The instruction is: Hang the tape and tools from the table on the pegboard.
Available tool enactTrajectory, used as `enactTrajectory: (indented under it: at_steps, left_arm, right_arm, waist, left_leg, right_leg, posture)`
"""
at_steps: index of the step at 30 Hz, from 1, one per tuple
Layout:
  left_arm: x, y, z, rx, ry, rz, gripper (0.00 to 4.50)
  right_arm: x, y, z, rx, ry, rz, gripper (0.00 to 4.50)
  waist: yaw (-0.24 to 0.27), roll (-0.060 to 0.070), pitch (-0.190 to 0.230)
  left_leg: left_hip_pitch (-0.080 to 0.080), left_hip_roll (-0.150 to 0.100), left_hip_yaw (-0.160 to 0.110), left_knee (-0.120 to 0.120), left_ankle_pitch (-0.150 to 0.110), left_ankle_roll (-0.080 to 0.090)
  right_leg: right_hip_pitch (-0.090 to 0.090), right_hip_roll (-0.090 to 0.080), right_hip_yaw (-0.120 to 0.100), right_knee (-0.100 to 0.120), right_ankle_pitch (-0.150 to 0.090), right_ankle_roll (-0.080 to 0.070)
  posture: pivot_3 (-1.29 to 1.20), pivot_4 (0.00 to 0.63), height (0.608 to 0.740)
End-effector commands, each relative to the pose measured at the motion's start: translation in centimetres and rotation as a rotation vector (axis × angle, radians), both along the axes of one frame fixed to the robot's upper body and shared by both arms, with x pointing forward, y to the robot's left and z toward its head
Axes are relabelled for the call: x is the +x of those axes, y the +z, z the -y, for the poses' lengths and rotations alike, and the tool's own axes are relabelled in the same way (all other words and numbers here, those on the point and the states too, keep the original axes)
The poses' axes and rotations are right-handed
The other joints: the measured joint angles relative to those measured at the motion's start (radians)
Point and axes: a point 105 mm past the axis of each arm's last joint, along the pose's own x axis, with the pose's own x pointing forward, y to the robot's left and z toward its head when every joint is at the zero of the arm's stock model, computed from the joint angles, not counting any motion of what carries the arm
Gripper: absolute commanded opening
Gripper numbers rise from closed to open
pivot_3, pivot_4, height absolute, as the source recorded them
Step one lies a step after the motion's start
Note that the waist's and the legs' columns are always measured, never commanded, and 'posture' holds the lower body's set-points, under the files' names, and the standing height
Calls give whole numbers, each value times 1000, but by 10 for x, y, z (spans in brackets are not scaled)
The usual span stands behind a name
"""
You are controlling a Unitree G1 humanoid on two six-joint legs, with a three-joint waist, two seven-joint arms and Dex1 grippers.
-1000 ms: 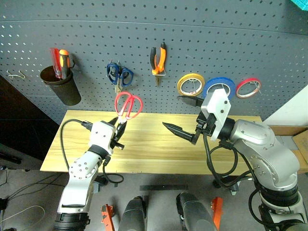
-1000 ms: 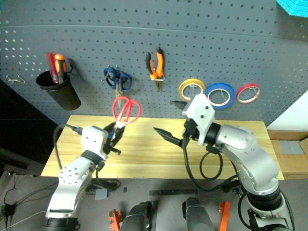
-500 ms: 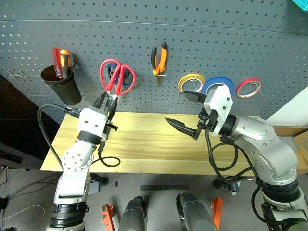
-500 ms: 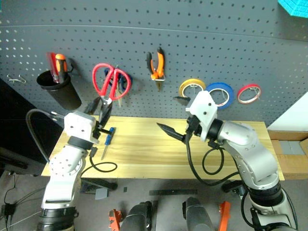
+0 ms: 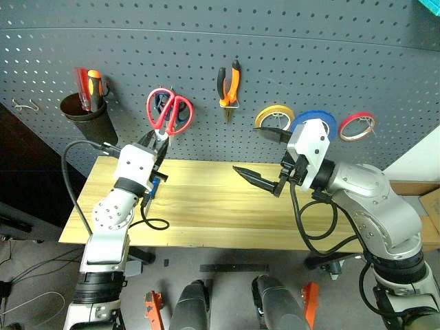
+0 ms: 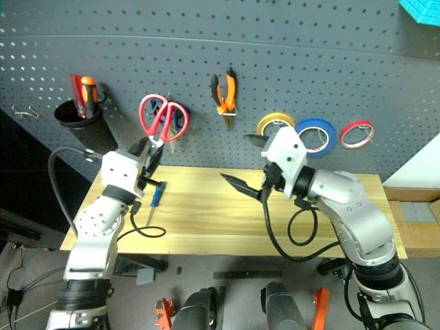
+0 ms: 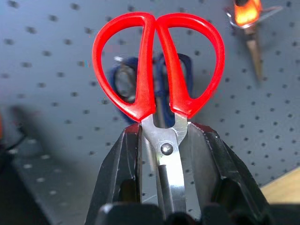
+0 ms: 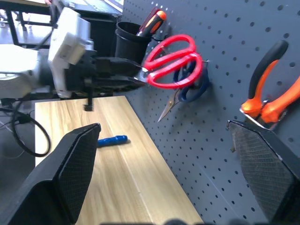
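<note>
Left jaws (image 7: 161, 154) pinching red-handled steel scissors (image 7: 157, 70) at the pivot, loops free before dark grey pegboard (image 5: 289, 48); right jaws (image 5: 265, 155) spread. Probably light, stiff, slippery.

yellow roll (image 5: 273, 117), red roll (image 5: 355, 126)

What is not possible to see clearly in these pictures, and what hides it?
- Blue-handled scissors: blurred in the left wrist view and mostly covered by the red-handled scissors.
- Hook under them: hidden, so whether the red handles have caught it cannot be told.
- Red scissors' blade tips: hidden inside the left gripper.
- Blue-handled screwdriver tip: too thin in the right eye view.
</note>
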Motion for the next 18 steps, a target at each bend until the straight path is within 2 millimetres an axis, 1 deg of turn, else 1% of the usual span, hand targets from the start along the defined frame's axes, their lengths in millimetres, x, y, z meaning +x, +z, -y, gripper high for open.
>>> enactTrajectory:
  at_steps: [1,5,7,11,15,17,18]
  left_arm:
    - [1,7,-1,29,-2,37,1089]
    - [5,2,-11,4,56,25,1089]
    - [7,-3,-10,6,57,10,1089]
    - [10,-17,-12,-2,65,-48,1089]
    - [10,-24,-12,-10,61,-66,1089]
    - [9,-25,-12,-24,58,-70,1833]
    - [9,-25,-12,-22,58,-74,2137]
  right_arm:
    - [-5,15,-3,18,19,73,4500]
    - [-6,20,-4,39,30,87,4500]
    - [-6,20,-4,38,31,87,4500]
    - [-6,19,-6,35,36,88,4500]
    - [-6,19,-6,33,36,88,4500]
    - [-6,18,-6,31,36,87,4500]
    - [-6,18,-6,29,36,87,4500]
  waist:
    - [-1,0,0]
    - [-2,0,0]
    - [-1,0,0]
    - [-1,0,0]
    - [-1,0,0]
    - [-1,0,0]
    - [-1,0,0]
  left_leg:
    - [0,0,0,0,0,0]
    - [0,0,0,0,0,0]
    - [0,0,0,0,0,0]
    - [0,0,0,0,0,0]
    - [0,0,0,0,0,0]
    - [0,0,0,0,0,0]
    - [0,0,0,0,0,0]
  right_leg:
    - [0,0,0,0,0,0]
    - [0,0,0,0,0,0]
    - [0,0,0,0,0,0]
    - [0,0,0,0,0,0]
    - [0,0,0,0,0,0]
    - [0,0,0,0,0,0]
    - [0,0,0,0,0,0]
  posture:
    - [-140,211,740]
    - [-144,211,740]
    - [-143,208,740]
    - [-146,204,740]
    - [-146,201,740]
    - [-147,201,740]
    - [-147,200,740]
